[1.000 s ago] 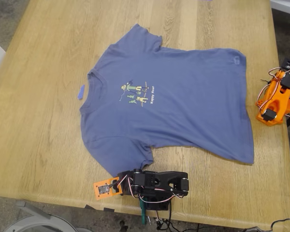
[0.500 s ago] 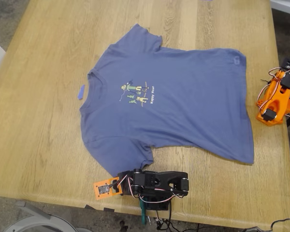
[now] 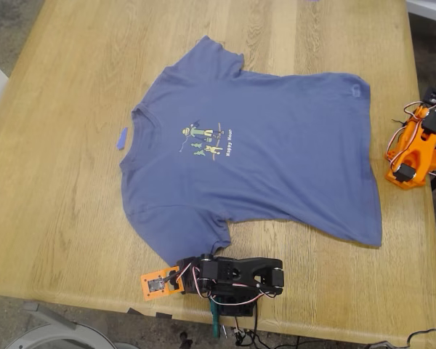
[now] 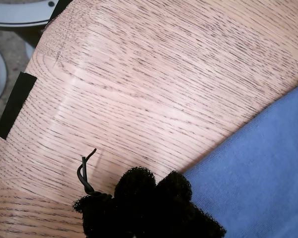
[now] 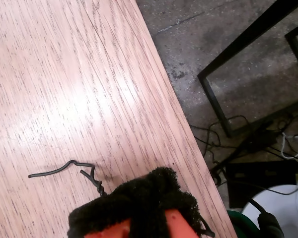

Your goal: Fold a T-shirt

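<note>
our light oak-grain table [image 3: 65, 189], grey concrete floor [image 5: 228, 44] under it, black metal frame [image 5: 248, 37] on that floor, cables [image 5: 223, 148] tangled nearby, soft glare on the wood

The light oak-grain counter [image 3: 65, 203] carries the T-shirt [image 3: 276, 167], spread flat with its print facing up (neck toward the exterior view's left). A small blue tape scrap [image 3: 122, 138] lies on the bare wood just beside the collar, apart from the cloth.
</note>
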